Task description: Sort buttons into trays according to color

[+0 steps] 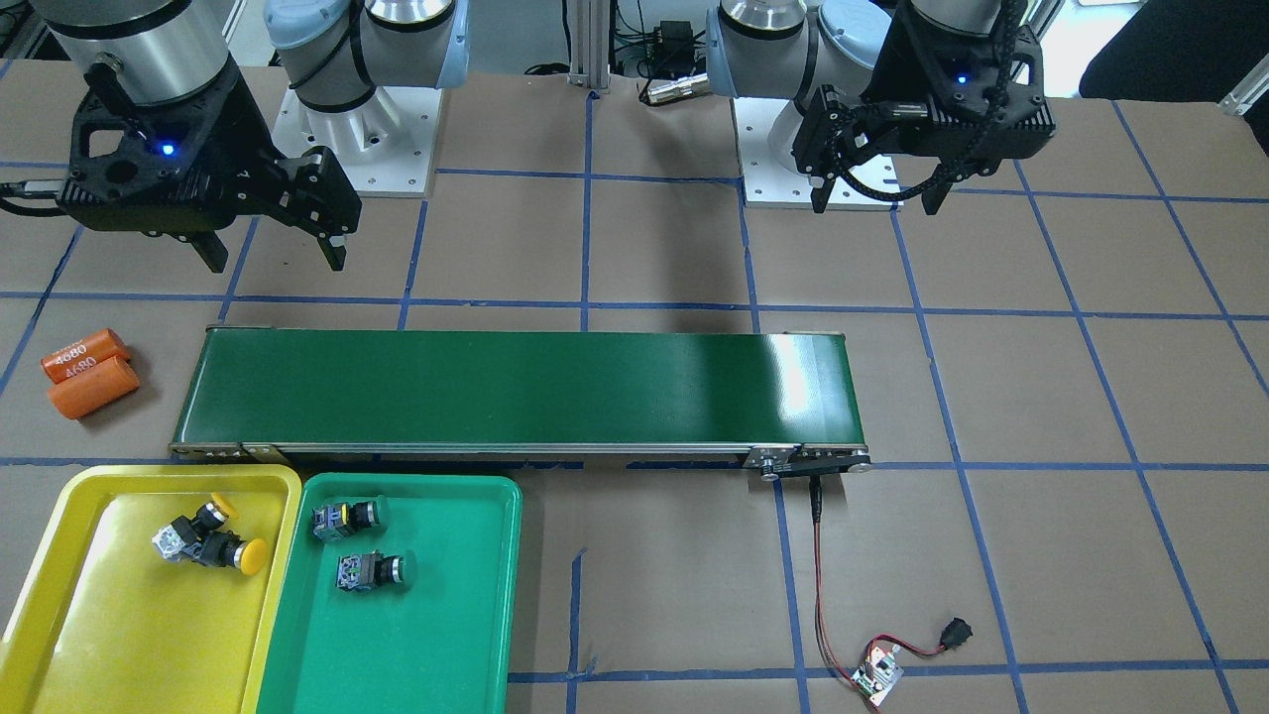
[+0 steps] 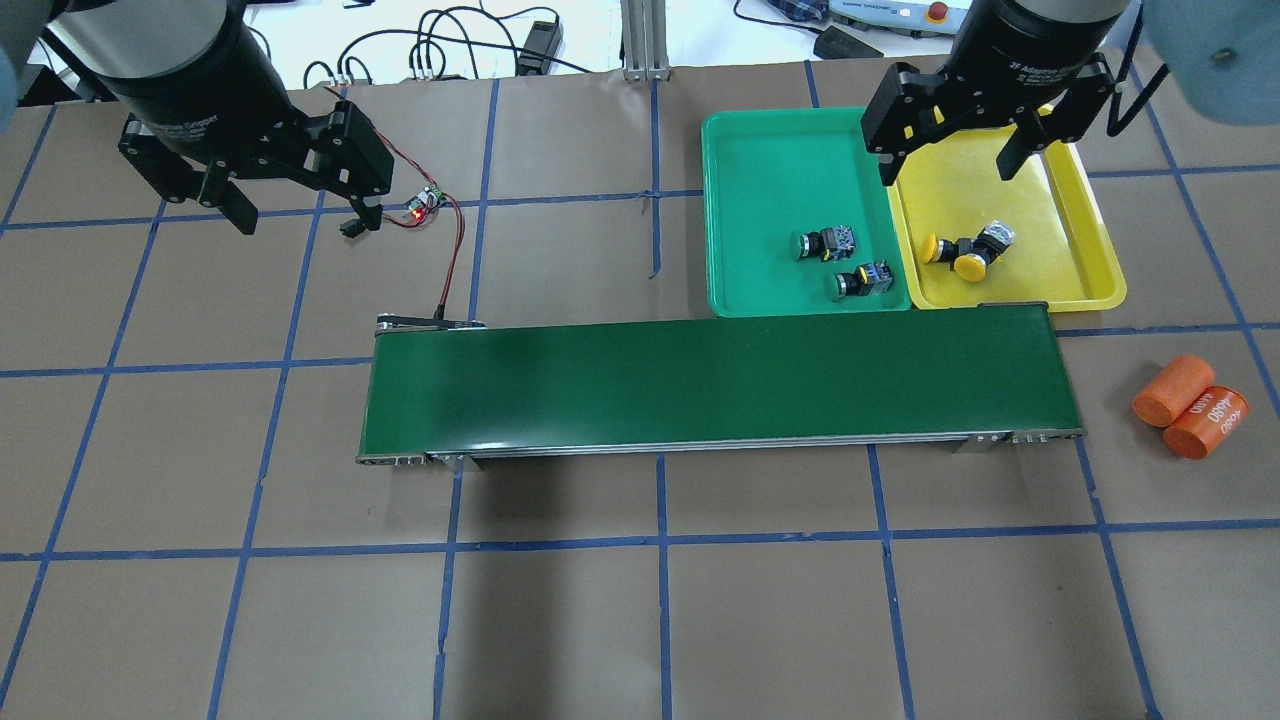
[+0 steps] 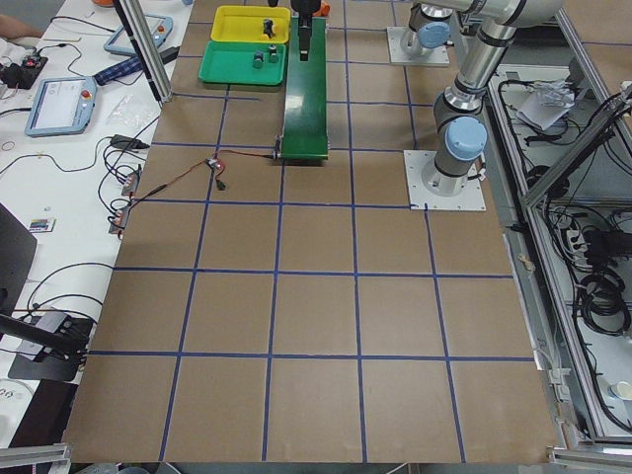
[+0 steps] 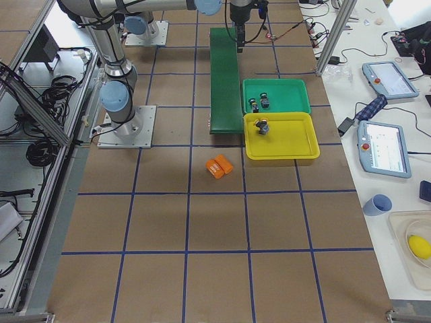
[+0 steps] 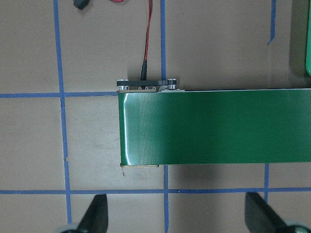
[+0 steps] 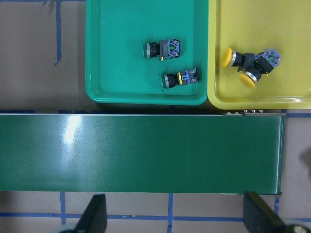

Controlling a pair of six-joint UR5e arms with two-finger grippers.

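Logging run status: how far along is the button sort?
Done: both yellow buttons lie in the yellow tray, both green buttons in the green tray. In hand: nothing; left gripper and right gripper hang open and empty. Left: no unsorted button shows, so the sort looks complete.

Our brown table [image 2: 640,620], blue tape grid.
We see a dark green conveyor belt [image 2: 710,385], green plastic tray [image 2: 760,180], yellow plastic tray [image 2: 1070,240], orange cylinders [image 2: 1188,408].
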